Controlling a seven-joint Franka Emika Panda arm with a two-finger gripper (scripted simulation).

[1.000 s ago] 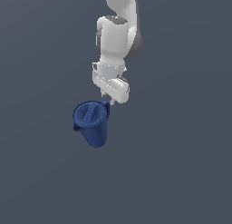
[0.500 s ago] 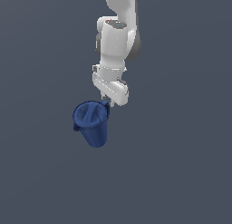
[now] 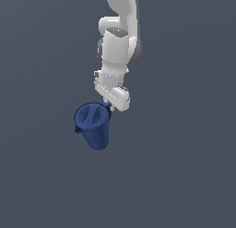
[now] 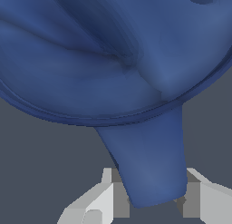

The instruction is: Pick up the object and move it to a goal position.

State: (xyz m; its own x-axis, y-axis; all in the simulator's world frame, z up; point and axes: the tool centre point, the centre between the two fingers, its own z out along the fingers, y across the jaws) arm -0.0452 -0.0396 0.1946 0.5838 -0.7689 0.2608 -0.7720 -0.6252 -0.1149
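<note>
The object (image 3: 94,125) is a dark blue tapered cup with a wide rim, standing on the dark grey surface below the white arm in the exterior view, its narrow base pointing down. My gripper (image 3: 110,107) is at its rim on the exterior view's right side, open around the side handle. In the wrist view the cup's wide rim and inside (image 4: 113,60) fill most of the picture, and the handle (image 4: 149,164) runs down between my two pale fingers (image 4: 106,193), which stand open on both sides of it.
A plain dark grey background surrounds the arm and the cup. No other objects, edges or containers show in either view.
The arm has moved slightly, and the cup has stayed in place; the handle is not gripped yet.
</note>
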